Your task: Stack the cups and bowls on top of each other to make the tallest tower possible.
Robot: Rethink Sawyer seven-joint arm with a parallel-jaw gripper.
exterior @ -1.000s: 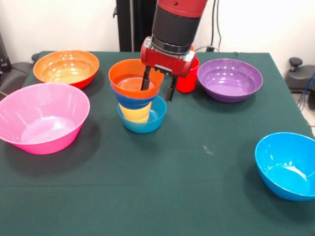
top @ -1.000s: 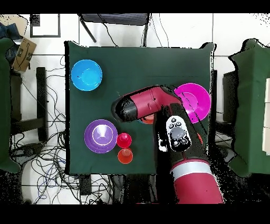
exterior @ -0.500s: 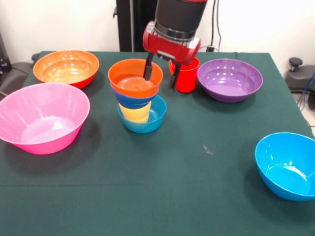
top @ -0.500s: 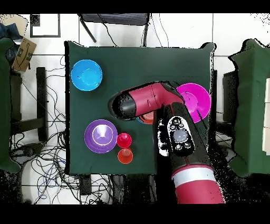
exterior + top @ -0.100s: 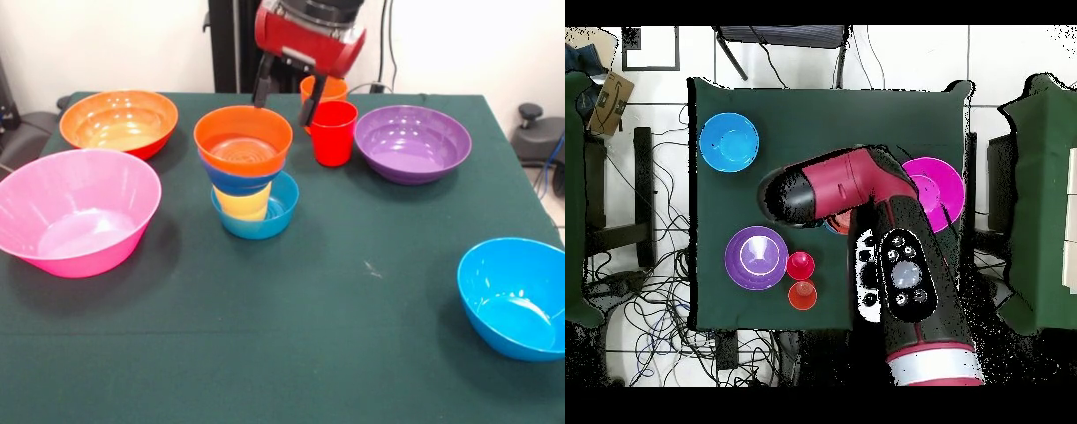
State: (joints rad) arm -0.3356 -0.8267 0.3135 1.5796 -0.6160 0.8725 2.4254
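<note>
The tower stands mid-table: a small blue bowl at the bottom, a yellow cup in it, another small blue bowl, and a small orange bowl on top. My gripper hangs open and empty above and just behind the tower's right side. A red cup and an orange cup stand behind it. Around are a large pink bowl, a large orange bowl, a purple bowl and a bright blue bowl. From overhead the arm hides the tower.
The green table ends at its side edge close to the bright blue bowl. Overhead, the purple bowl, red cup, orange cup, bright blue bowl and pink bowl ring the arm.
My gripper has risen out of the top orange bowl, open, and now hangs well above the tower. The bowl stays on the stack.
</note>
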